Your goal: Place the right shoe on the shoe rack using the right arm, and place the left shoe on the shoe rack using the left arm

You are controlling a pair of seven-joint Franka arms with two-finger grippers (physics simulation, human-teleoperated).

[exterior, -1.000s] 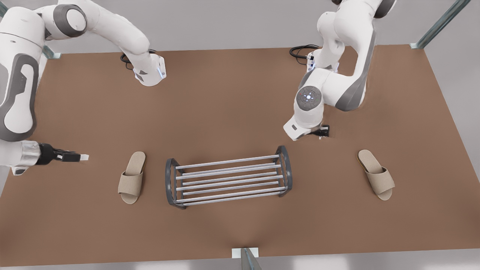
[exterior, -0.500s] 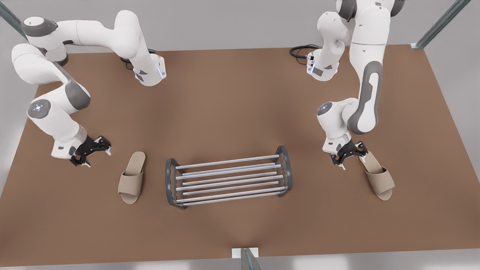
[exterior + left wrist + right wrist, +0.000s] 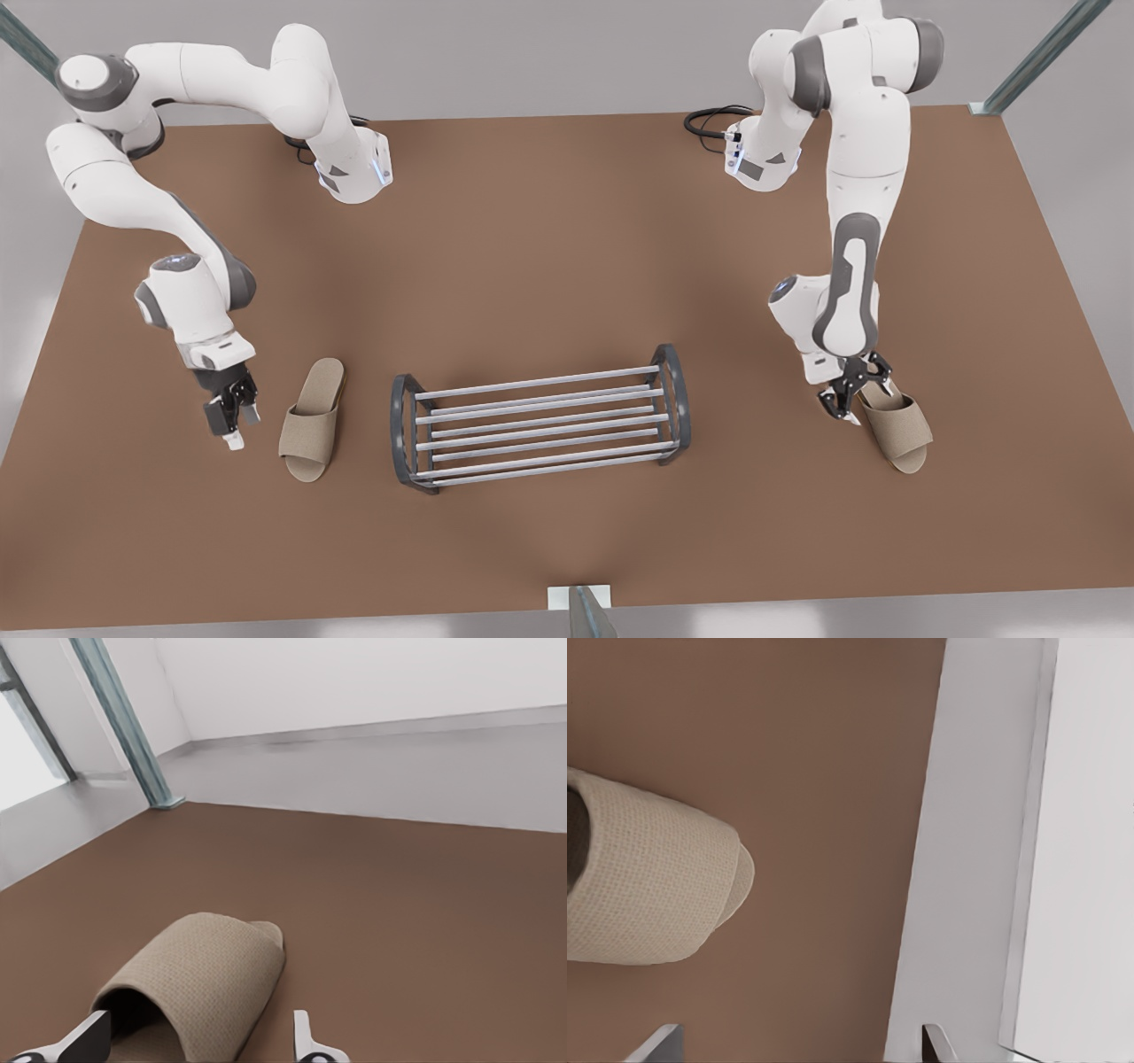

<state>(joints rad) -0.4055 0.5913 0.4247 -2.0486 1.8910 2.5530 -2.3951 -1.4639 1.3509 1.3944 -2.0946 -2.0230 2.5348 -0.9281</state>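
Starting with the front view, the rack [image 3: 540, 416] is seen near the middle of the table [image 3: 549, 248], its bars running across between the two arched end frames, with nothing laid on it. The right shoe [image 3: 310, 421] is found flat on the table off the rack's end at the front view's left, and the left shoe [image 3: 895, 421] lies well apart from the other end, at the front view's right. The right gripper [image 3: 232, 424] is held pointing down just beside the right shoe, on the side away from the rack, and the shoe is not touched. The left gripper [image 3: 852, 399] is lowered over the heel end of the left shoe, with its fingers spread. In the left wrist view, the left shoe [image 3: 204, 979] is seen close ahead between the parted fingers [image 3: 87, 1036] of the left gripper [image 3: 195, 1047]; whether the shoe is touched cannot be told. A metal post is seen at the far table corner. In the right wrist view, the toe end of the right shoe [image 3: 638, 886] is shown to one side, clear of the right gripper [image 3: 797, 1050], whose fingers [image 3: 664, 1038] are held apart over bare table. The table's edge is seen close by, with pale floor beyond it.
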